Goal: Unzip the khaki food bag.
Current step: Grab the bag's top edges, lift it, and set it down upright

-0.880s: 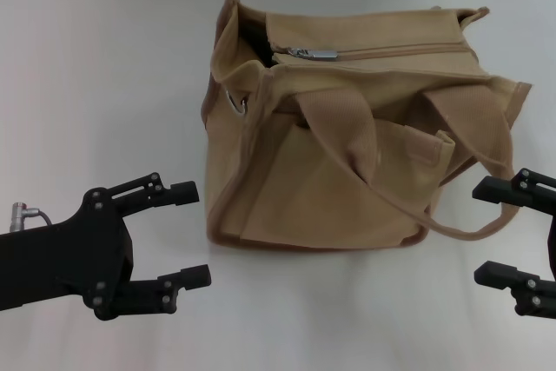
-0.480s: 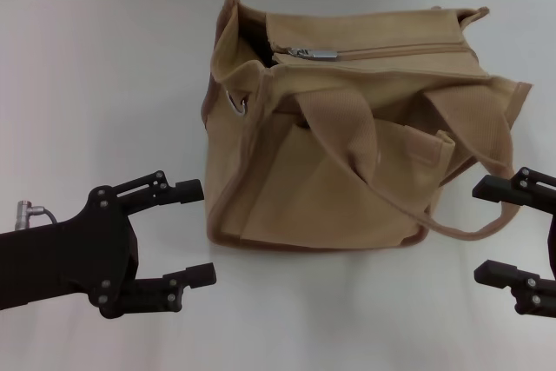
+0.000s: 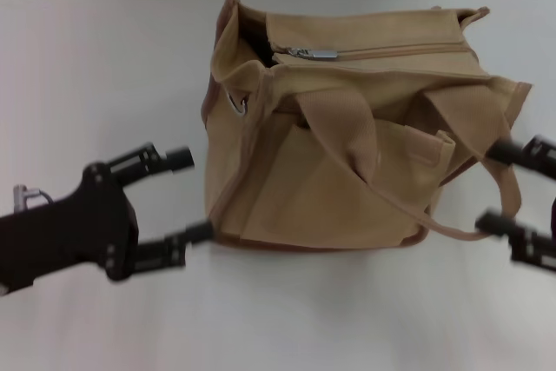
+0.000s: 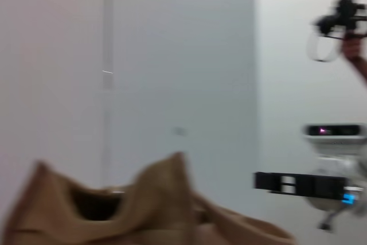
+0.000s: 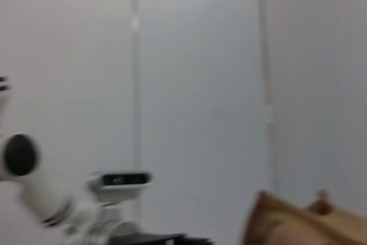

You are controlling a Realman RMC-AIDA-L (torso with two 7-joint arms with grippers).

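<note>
While the boxy tan canvas food bag (image 3: pixel 347 128) sits where it was in the middle of the white table (image 3: pixel 87 67), both our arms have begun to close in on it. On the left, our black left gripper (image 3: pixel 178 197) has tilted and slid toward the bag, fingers spread wide and holding nothing; its lower fingertip (image 3: pixel 198 232) now looks to be at the brown base trim (image 3: pixel 261 242), though motion blur leaves contact uncertain. Across the bag's top, the zipper line (image 3: pixel 391 49) is closed for most of its length, with the silver metal zipper pull (image 3: pixel 314 54) lying near the left end beside the gaping corner (so the unzipping proper is not yet begun). On the right, our black right gripper (image 3: pixel 521 188) has also moved toward the bag, fingers apart and empty, close by the drooping fabric handle (image 3: pixel 486 215). We judge this to be the approach: one gripper to steady the bag, the other to take the pull. We can read no brand, label or writing anywhere on the bag.
</note>
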